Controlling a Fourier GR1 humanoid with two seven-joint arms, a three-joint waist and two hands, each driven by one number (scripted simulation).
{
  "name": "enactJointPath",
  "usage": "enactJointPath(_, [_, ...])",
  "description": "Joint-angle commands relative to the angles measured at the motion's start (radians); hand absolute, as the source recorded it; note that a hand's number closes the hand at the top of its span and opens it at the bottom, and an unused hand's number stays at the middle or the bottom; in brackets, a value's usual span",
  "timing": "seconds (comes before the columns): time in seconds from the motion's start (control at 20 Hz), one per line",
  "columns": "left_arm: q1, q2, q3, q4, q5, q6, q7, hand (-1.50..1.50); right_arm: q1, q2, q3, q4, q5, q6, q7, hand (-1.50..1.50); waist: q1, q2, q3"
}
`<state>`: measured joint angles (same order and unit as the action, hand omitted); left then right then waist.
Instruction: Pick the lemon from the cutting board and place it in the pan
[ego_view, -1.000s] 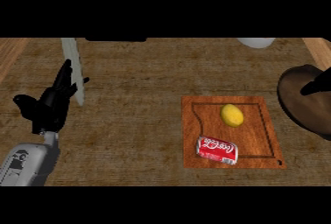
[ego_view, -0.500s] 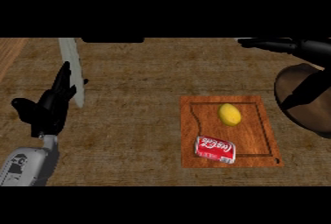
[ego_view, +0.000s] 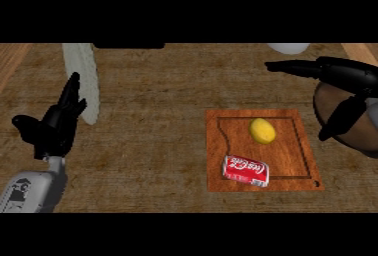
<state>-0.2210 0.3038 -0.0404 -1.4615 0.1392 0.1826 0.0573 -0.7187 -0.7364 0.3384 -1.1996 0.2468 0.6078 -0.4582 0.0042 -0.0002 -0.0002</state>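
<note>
Counter (ego_view: 162, 100) is wood-grain; everything sits on it. Pan (ego_view: 347, 132) at the far right edge, mostly under the right hand (ego_view: 347, 75), which hovers w/ fingers spread apart and straight, holding nothing; thumb hangs down over the pan rim. Cutting board (ego_view: 295, 150) lies just left of and below that hand. Left hand (ego_view: 55, 125) rests open at the left side, fingers up, well apart from the board. Red can (ego_view: 245, 170) lies on its side on the board's near part, close to the lemon (ego_view: 262, 130) but not touching.

Lemon sits on the board's upper half, down-left of the right hand's fingertips. Prob. light, stiff, waxy skin, egg-shaped so it can roll or slip out. Best taken across its narrow middle, fingers one side, thumb opposite, coming from above, clear of the can.
</note>
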Motion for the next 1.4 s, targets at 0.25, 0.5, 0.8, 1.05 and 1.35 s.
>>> enactJointPath(0.25, [-0.029, -0.022, 0.038, 0.028, -0.013, -0.03, -0.001, 0.0, -0.028, 0.06, -0.016, 0.086, 0.15, 0.078, -0.065, -1.5, 0.001, 0.001, 0.0])
enactJointPath(0.5, [-0.012, -0.044, -0.001, -0.056, -0.053, 0.005, 0.061, 0.0, -0.039, 0.143, 0.069, 0.173, 0.247, 0.02, -0.1, -1.5, 0.008, 0.002, 0.001])
enactJointPath(0.8, [0.018, -0.009, 0.066, -0.03, -0.017, -0.074, 0.026, 0.0, -0.013, 0.153, 0.072, 0.196, 0.335, -0.022, -0.174, -1.5, 0.005, 0.002, 0.0])
enactJointPath(1.05, [-0.057, -0.069, 0.038, 0.001, -0.078, -0.005, 0.063, 0.0, -0.056, 0.182, 0.088, 0.204, 0.419, -0.027, -0.128, -1.5, 0.003, 0.001, 0.0])
enactJointPath(1.35, [0.029, -0.053, 0.071, -0.022, -0.054, -0.065, 0.005, 0.0, 0.047, 0.156, 0.121, 0.157, 0.549, -0.11, -0.138, -1.5, -0.001, 0.0, 0.0])
